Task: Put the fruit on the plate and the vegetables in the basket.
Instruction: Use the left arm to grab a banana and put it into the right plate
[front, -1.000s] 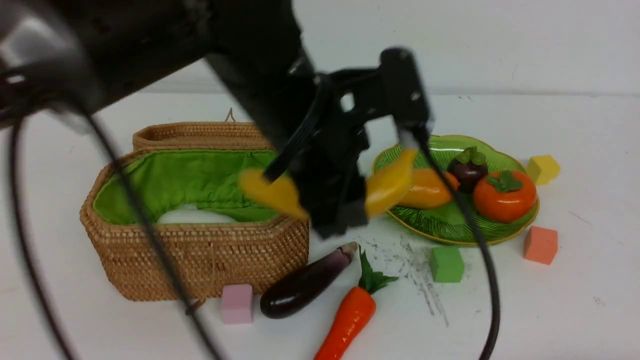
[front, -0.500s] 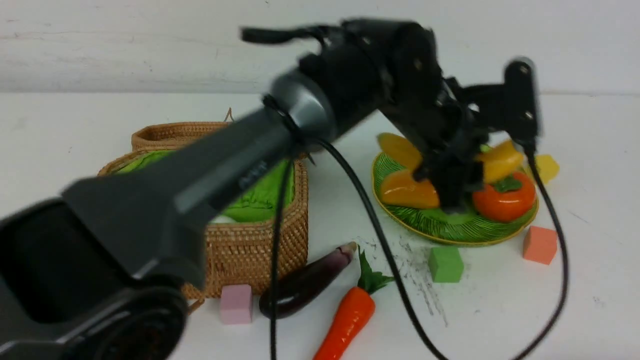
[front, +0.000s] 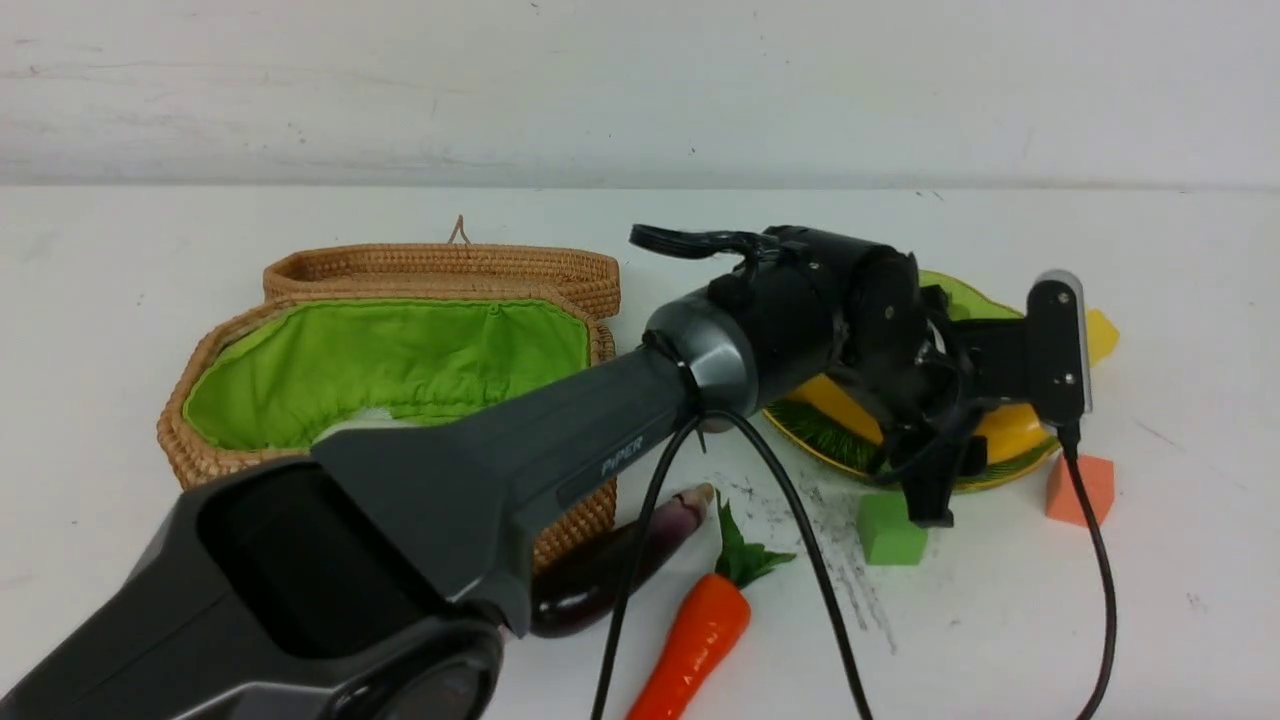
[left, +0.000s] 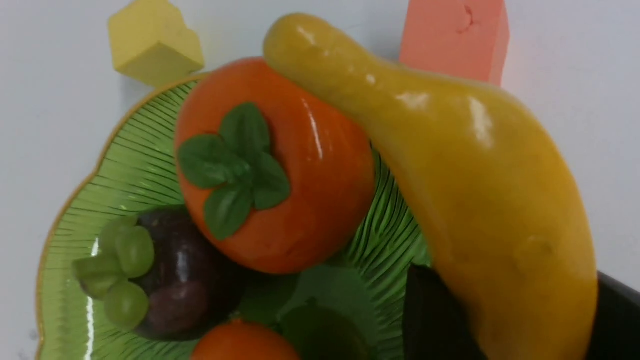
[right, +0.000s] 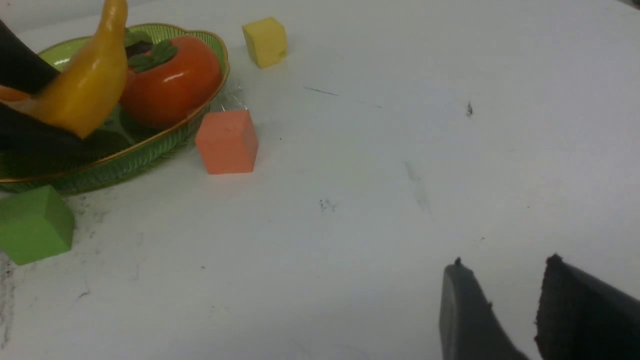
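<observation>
Holds long glossy yellow banana (left: 475, 200) in left jaws, right of centre in front view, just over wide scalloped green plate (left: 125, 160), beside round orange persimmon (left: 300, 165). Shows right jaws narrowly parted, empty, above white worktop (right: 400, 150).

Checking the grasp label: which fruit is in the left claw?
The banana, pinched in the left claw over the plate. The persimmon and mangosteen lie loose on it.
</observation>
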